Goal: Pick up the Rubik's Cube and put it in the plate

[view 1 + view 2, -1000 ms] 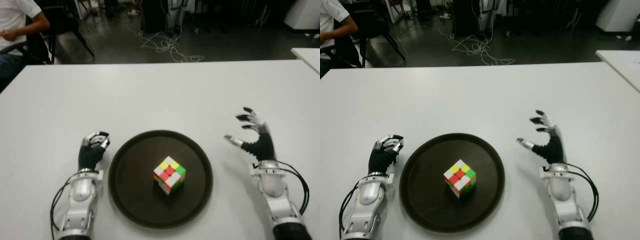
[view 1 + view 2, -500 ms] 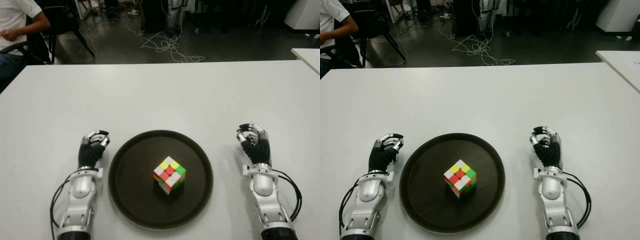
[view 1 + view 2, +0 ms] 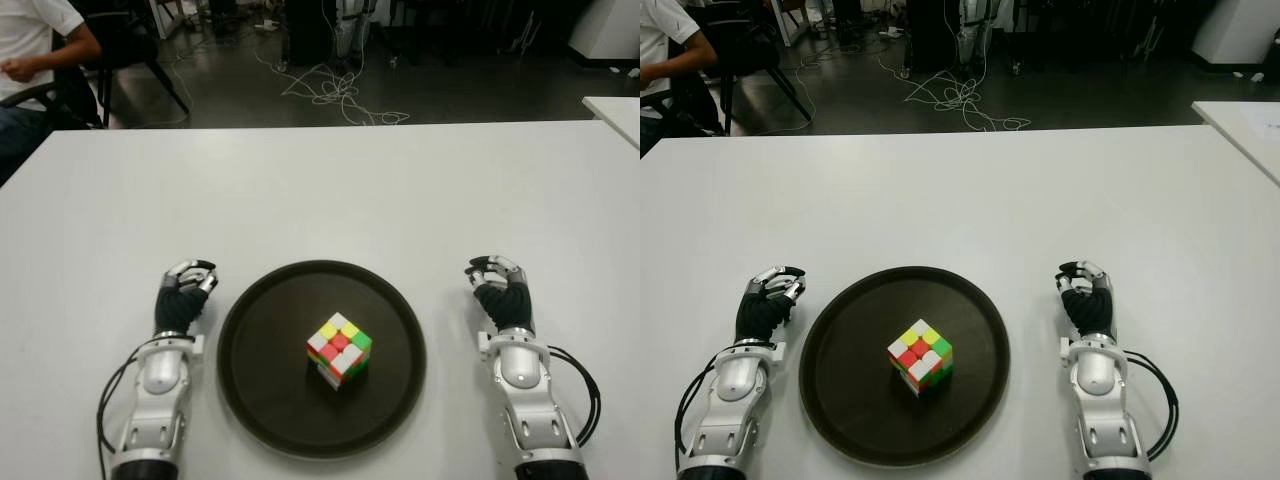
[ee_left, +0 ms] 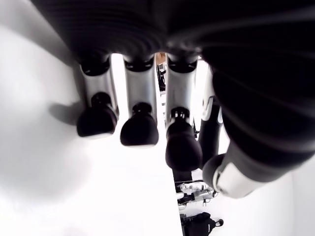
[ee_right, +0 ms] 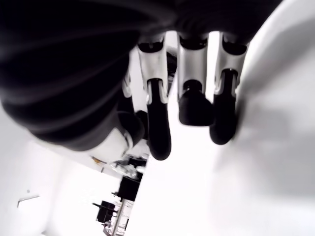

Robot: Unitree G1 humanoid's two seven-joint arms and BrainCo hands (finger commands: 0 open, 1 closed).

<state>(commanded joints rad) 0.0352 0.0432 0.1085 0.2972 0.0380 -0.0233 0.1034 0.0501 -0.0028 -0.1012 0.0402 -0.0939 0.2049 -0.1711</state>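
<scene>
Already the Rubik's Cube (image 3: 339, 350) sits inside the plate (image 3: 250, 330), a round dark tray on the white table (image 3: 320, 190), a little toward the robot from the plate's middle, turned so one corner points at the robot. It lies between the two hands, and neither holds it. The left hand (image 3: 182, 300) shows just beside the plate's left rim, fingers curled in on themselves around nothing. The right hand (image 3: 502, 298) shows to the right of the plate, a little farther from the rim, its fingers likewise curled and empty; its wrist view shows only bare white surface under the fingertips (image 5: 196, 109). The cube is roughly as far from one hand as from the other, the left perhaps slightly nearer. As a cube it has no long axis. Judged from this layout, the task looks done and no further reach seems needed. No brand, label or readable writing shows on the cube, the plate or the hands.
</scene>
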